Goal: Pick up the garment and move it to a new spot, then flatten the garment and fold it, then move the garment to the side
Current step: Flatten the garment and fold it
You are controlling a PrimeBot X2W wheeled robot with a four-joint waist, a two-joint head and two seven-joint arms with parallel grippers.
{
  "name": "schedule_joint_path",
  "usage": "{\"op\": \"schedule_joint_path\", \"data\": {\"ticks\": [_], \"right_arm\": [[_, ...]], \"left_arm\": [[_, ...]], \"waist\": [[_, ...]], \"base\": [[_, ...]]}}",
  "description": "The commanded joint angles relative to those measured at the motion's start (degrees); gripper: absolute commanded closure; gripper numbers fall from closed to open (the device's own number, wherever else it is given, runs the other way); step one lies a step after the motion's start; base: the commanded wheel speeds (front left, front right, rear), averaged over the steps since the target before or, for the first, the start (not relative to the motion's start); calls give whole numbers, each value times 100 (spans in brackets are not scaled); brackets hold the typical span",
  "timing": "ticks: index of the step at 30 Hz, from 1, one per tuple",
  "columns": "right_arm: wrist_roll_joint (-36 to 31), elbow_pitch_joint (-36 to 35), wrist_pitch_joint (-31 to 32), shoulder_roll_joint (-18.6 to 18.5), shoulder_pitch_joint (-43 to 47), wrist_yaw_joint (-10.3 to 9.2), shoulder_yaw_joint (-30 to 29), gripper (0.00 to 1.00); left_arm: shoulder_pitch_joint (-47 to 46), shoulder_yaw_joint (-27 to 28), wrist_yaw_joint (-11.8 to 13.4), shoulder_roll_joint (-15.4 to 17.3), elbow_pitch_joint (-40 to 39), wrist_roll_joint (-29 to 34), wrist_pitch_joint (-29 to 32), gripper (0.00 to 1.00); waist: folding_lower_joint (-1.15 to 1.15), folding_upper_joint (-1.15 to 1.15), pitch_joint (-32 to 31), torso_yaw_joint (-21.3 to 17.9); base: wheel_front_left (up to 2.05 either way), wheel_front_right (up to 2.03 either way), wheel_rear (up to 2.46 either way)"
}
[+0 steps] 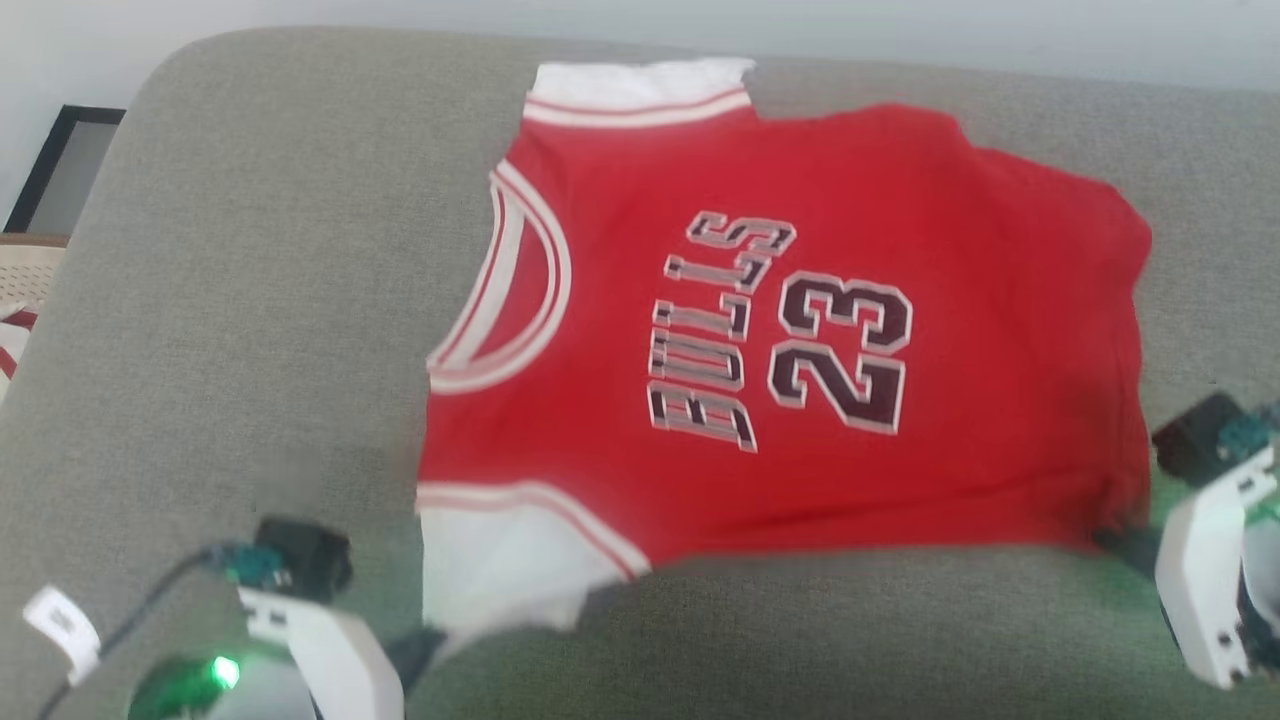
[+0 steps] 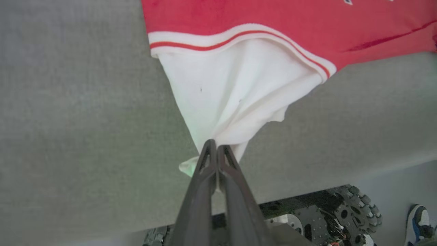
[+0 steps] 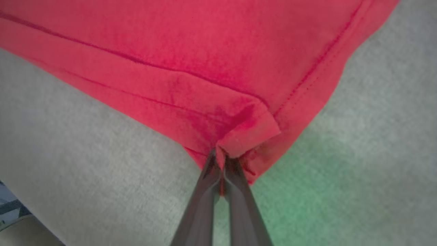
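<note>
step in hand looks like flatten, maybe the start of the fold. the garment (image 1: 800, 330) lies spread face up on a grey cushion (image 1: 250, 300), collar toward the robot's left, hem toward its right, near edge close to the cushion's front.

left gripper (image 2: 216, 145) is clamped tight on the tip of the near white sleeve (image 2: 235, 92), and the cloth bunches into a cone down to the fingers. right gripper (image 3: 220, 153) is clamped on the near hem corner (image 3: 245, 133), with a small red flap turned over just above the tips. both pinches sit low, at or just over the cushion.

next move, my guess: either tug the two corners apart and a bit toward the robot to take out slack, or lift both evenly and carry the near edge over to the far edge for a half fold. either way the arms need to move together and level so the shirt doesn't skew. the sleeve grip is on a thin tip and could slip under a hard pull.

look: red body mostly flat, with some soft creases and a wavy edge at the hem side. dark block letters and number with a white outline read sideways. red-white striped trim runs at the neck and armholes. far sleeve (image 1: 640, 85) lies flat at the cushion's back. head view is a bit blurred.
</note>
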Motion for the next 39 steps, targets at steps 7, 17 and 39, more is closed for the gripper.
{"op": "schedule_joint_path", "data": {"ticks": [7,17,39], "right_arm": [[194,-622,249,-285,971,-10,-275,100],[-274,-870,66,202,1067,-11,-1508,100],[-1886,316,186,1703,-1070,-11,-1553,100]], "left_arm": [[606,-33,426,208,-530,-195,154,100],[-126,453,402,904,-937,276,197,100],[-3830,-164,-1824,-386,2302,1178,959,100]], "waist": [[0,0,43,-29],[0,0,115,-198],[0,0,752,-640]], "base": [[0,0,0],[0,0,0],[0,0,0]]}}
